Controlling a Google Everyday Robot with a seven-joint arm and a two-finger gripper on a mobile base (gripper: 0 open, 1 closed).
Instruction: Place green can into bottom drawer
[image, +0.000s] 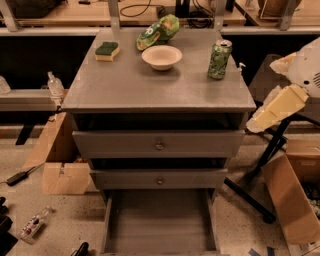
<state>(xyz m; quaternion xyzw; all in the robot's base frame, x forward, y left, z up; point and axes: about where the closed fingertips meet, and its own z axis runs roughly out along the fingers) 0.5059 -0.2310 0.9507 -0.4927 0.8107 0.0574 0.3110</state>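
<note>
The green can (219, 60) stands upright on the grey cabinet top (150, 90), near its right edge, with its silver top up. The bottom drawer (159, 220) is pulled out at the foot of the cabinet, its flat grey floor bare. My arm comes in from the right edge as a white and cream link. My gripper (257, 122) is at its lower-left end, beside the cabinet's right front corner, below and to the right of the can and apart from it. It holds nothing that shows.
A white bowl (161, 56), a green-topped yellow sponge (107, 50) and a green-yellow snack bag (158, 31) lie on the cabinet top. The two upper drawer fronts (159, 145) are shut. Cardboard boxes stand at the left (62, 165) and right (295, 200), with a black stand leg (250, 195) on the floor.
</note>
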